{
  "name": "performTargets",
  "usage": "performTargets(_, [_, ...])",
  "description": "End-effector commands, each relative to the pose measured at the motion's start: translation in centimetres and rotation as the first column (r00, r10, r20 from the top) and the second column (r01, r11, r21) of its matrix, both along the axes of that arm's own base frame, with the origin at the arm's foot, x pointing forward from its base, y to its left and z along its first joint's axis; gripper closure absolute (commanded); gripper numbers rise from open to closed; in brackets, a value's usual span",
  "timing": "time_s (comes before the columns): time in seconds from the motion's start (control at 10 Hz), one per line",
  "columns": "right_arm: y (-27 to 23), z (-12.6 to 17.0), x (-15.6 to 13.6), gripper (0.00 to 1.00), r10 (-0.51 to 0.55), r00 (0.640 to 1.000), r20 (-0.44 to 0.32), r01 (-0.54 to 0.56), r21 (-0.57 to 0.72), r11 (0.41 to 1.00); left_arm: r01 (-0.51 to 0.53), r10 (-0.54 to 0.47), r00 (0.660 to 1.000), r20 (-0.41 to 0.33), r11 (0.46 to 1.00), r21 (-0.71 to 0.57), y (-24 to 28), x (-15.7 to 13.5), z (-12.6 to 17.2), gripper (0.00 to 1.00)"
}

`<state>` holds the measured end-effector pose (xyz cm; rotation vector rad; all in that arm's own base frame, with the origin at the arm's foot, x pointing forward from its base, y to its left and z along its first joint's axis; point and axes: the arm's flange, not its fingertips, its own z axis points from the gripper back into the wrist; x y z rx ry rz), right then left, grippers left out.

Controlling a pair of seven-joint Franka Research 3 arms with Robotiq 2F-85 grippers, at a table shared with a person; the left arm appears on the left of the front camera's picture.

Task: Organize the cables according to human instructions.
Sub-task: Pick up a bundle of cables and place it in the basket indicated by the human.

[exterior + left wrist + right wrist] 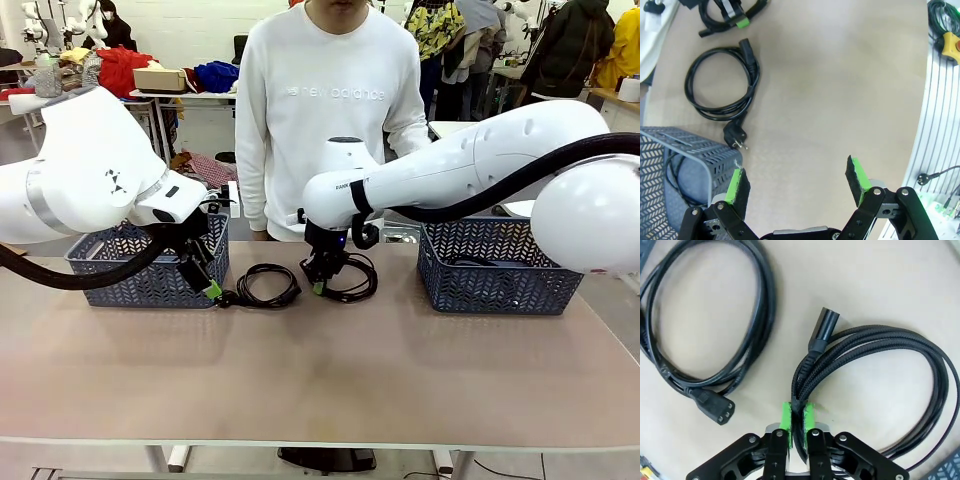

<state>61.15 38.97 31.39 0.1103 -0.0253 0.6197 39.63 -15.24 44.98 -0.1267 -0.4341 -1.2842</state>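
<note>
A braided black cable (880, 337) lies coiled on the beige table (320, 380), near its far edge. The right gripper (797, 412) pinches its bundled loops between the pads. Just beside it lies a smooth power cord (265, 285). The left gripper (797, 175) hangs spread wide beside the left basket (120, 280), which holds another cord (669, 172). The right basket (500, 285) stands well apart. Behind the table stands the human (330, 150); the sweatshirt reads "new balance".

- Front view: from the near edge of the tabletop (320, 380), facing the person (330, 110) across it.
- Left wrist view: looking down, farther off.
- Right wrist view: close above; both share two coiled cables (748, 50).
</note>
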Motion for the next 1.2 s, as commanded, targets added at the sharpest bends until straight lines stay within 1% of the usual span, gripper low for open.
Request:
performTargets(0.0, [-1.1, 2.1, -2.1, 1.00, -0.047, 0.998, 0.052, 0.049, -0.033, 0.998, -0.009, 0.009, 1.000, 0.002, 1.000, 0.002, 0.0, -0.1, 0.1, 0.00])
performTargets(0.1, [-1.3, 4.1, -2.8, 1.00, -0.001, 0.997, 0.077, 0.005, -0.054, 0.999, -0.009, 0.009, 1.000, 0.002, 1.000, 0.002, 0.0, -0.1, 0.1, 0.00])
performTargets(0.2, [-1.5, 6.1, -3.3, 1.00, 0.063, 0.995, 0.080, -0.057, -0.072, 0.996, -0.009, 0.009, 1.000, 0.002, 1.000, 0.002, 0.0, -0.1, 0.1, 0.00])
performTargets(0.3, [-1.7, 8.4, -4.2, 1.00, 0.163, 0.984, 0.069, -0.157, -0.088, 0.984, -0.009, 0.009, 1.000, 0.002, 1.000, 0.002, 0.0, -0.1, 0.1, 0.00])
performTargets(0.4, [-2.1, 10.8, -5.1, 1.00, 0.277, 0.959, 0.056, -0.271, -0.096, 0.958, -0.009, 0.009, 1.000, 0.002, 1.000, 0.002, 0.0, -0.1, 0.1, 0.00])
performTargets(0.5, [-2.8, 13.2, -6.0, 1.00, 0.412, 0.910, 0.035, -0.407, -0.103, 0.908, -0.009, 0.009, 1.000, 0.002, 1.000, 0.002, 0.0, -0.1, 0.1, 0.00])
performTargets(0.6, [-3.7, 15.1, -6.9, 1.00, 0.519, 0.855, 0.018, -0.514, -0.109, 0.851, -0.009, 0.009, 1.000, 0.002, 1.000, 0.002, 0.0, -0.1, 0.1, 0.00])
performTargets(0.7, [-4.9, 16.7, -7.6, 1.00, 0.602, 0.798, -0.024, -0.601, -0.114, 0.791, -0.009, 0.009, 1.000, 0.002, 1.000, 0.002, 0.0, -0.1, 0.1, 0.00])
performTargets(0.8, [-6.1, 17.8, -8.2, 1.00, 0.656, 0.753, -0.051, -0.656, -0.125, 0.744, -0.009, 0.009, 1.000, 0.002, 1.000, 0.002, 0.0, -0.1, 0.1, 0.00])
performTargets(0.9, [-7.5, 18.3, -8.8, 1.00, 0.694, 0.717, -0.064, -0.696, -0.122, 0.708, -0.009, 0.009, 1.000, 0.002, 1.000, 0.002, 0.0, -0.1, 0.1, 0.00])
performTargets(1.0, [-9.4, 18.5, -9.1, 1.00, 0.710, 0.701, -0.066, -0.712, -0.127, 0.691, -0.009, 0.009, 1.000, 0.002, 1.000, 0.002, 0.0, -0.1, 0.1, 0.00])
performTargets(1.1, [-11.3, 18.4, -9.3, 1.00, 0.711, 0.700, -0.064, -0.711, -0.142, 0.688, -0.009, 0.009, 1.000, 0.002, 1.000, 0.002, 0.0, -0.1, 0.1, 0.00])
